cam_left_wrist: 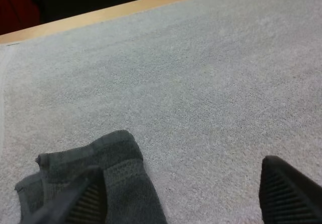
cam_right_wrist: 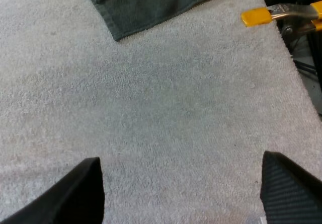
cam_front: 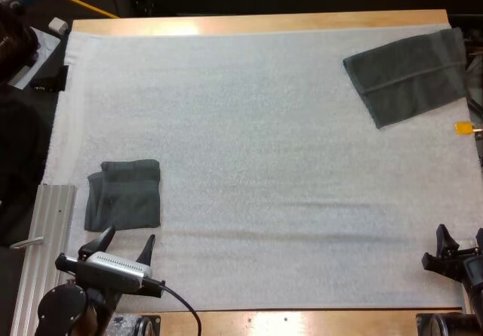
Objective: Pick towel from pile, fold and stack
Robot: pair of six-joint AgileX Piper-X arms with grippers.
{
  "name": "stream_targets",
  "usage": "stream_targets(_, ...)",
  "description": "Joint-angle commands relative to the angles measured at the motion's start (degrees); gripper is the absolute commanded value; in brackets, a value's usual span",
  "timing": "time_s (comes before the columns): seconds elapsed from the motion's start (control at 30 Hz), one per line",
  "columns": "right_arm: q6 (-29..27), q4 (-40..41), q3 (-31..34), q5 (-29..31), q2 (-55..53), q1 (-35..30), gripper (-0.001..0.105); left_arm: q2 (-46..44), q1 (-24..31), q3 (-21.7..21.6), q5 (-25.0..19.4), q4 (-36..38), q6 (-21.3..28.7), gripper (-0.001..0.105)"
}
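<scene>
- Your left gripper [cam_front: 130,235] hovers at the near edge of the folded towel [cam_front: 123,195], fingers spread wide and gripping nothing.
- From the left wrist, one finger [cam_left_wrist: 85,200] sits over the folded towel's [cam_left_wrist: 100,168] near corner, the other over bare white mat [cam_left_wrist: 201,83]; whether it touches the cloth you cannot tell.
- The folded towel lies on the mat's [cam_front: 264,162] near left side, a dark grey-green square with slightly uneven layers.
- A second towel [cam_front: 407,75] lies flat and askew at the far right corner of the mat, well apart from the first.
- Your right gripper [cam_front: 460,234] rests at the near right edge, released, its fingers [cam_right_wrist: 80,194] parted over bare mat, with the flat towel [cam_right_wrist: 151,2] beyond them.
</scene>
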Motion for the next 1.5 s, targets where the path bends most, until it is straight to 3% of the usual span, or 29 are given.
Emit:
stream_targets(0.0, -0.25, -0.22, -0.18, 0.2, -2.48, -0.07, 0.063, -7.75, -0.06, -0.2, -0.03, -0.58, -0.36, 0.061)
stream_targets(0.9, -0.06, 0.44, -0.69, 0.04, -2.15, 0.0, 0.063, -7.74, -0.04, -0.44, -0.07, -0.52, -0.6, 0.061)
stream_targets(1.23, 0.05, 3.19, -7.4, -3.74, 1.94, 0.12, 0.063, -4.39, 0.03, -4.49, 1.71, -0.33, -1.4, 0.061)
stream_targets(1.47, -0.84, 5.57, -13.97, -10.1, 8.03, 0.07, 0.063, 0.23, -0.92, -7.84, 6.09, -0.27, -2.05, 0.061)
